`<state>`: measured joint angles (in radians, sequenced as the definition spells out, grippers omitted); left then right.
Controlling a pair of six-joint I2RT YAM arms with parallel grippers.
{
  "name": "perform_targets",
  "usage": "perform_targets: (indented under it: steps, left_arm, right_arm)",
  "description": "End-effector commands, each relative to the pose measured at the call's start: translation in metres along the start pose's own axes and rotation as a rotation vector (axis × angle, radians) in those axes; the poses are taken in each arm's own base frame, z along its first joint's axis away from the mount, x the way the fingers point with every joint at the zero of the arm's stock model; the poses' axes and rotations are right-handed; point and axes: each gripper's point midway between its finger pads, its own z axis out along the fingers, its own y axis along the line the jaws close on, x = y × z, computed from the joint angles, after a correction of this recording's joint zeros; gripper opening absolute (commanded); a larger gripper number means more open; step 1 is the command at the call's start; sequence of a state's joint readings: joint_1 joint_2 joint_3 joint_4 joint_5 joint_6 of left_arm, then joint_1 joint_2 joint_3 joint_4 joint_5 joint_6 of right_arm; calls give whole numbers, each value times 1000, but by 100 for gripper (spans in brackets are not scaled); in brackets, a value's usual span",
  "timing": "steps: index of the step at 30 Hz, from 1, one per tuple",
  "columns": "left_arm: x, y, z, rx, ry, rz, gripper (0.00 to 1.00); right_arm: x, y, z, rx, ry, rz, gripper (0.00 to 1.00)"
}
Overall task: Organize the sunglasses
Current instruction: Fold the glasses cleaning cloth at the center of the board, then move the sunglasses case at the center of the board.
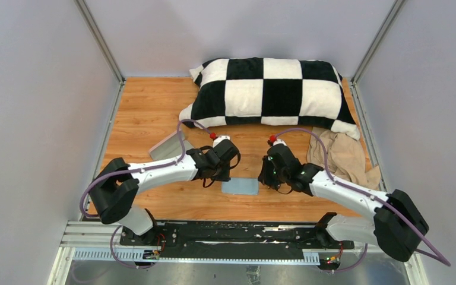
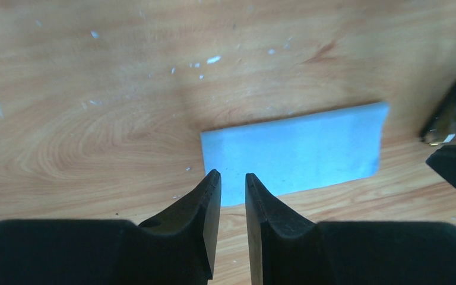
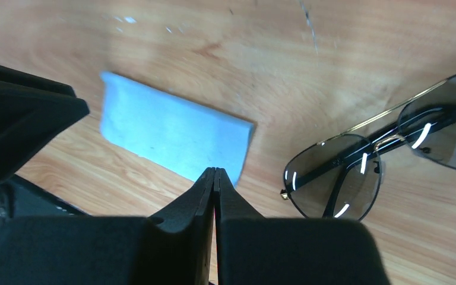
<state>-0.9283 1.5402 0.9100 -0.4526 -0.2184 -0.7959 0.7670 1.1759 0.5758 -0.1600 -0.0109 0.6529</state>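
The sunglasses (image 3: pixel 356 169), grey-tinted lenses in a thin dark and gold frame with arms folded, lie on the wood to the right of my right gripper (image 3: pixel 215 170). That gripper is shut on nothing, its tips over the near corner of the light blue cloth (image 3: pixel 172 133). In the top view the right gripper (image 1: pixel 268 178) hides the sunglasses. My left gripper (image 2: pixel 233 175) stands slightly open and empty, its tips over the near left corner of the cloth (image 2: pixel 297 148). In the top view the left gripper (image 1: pixel 222 172) and the right flank the cloth (image 1: pixel 240 186).
A pinkish-grey case (image 1: pixel 167 147) lies behind the left arm. A black-and-white checked pillow (image 1: pixel 270 92) fills the back of the table. A beige fabric heap (image 1: pixel 344 157) lies at the right. Grey walls enclose the table on three sides.
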Motion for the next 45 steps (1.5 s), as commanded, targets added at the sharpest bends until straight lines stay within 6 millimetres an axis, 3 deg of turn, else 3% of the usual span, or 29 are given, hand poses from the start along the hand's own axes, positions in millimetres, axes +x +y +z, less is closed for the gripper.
perform_targets:
  steps: [1, 6, 11, 15, 22, 26, 31, 39, 45]
  left_arm:
    - [-39, -1, -34, 13, -109, 20, 29]
    - [-66, 14, -61, -9, -215, -5, 32]
    - [-78, 49, -75, -57, -265, -67, 35]
    - [-85, 84, -77, -64, -284, -159, 39]
    - [-96, 133, -76, -226, -286, -198, 41]
    - [-108, 151, -55, -293, -279, -209, 47]
    - [-124, 157, -23, -288, -236, -243, 47]
    - [-119, 167, 28, -296, -180, -266, 47]
    - [-111, 148, 45, -178, -120, -221, 46]
  right_arm:
    - [-32, 8, -29, 4, -112, -42, 7]
    - [-49, -1, -49, 36, -222, -55, 12]
    - [-34, -15, -45, 63, -205, -53, 18]
    - [-23, -16, -40, 54, -170, -41, 22]
    - [-28, -6, -33, 28, -154, -66, 24]
    - [-32, -1, -35, 20, -146, -92, 24]
    - [-30, -3, -37, 20, -141, -97, 25]
    - [-22, -7, -41, 20, -132, -82, 25]
    - [-17, -12, -43, 31, -129, -74, 25]
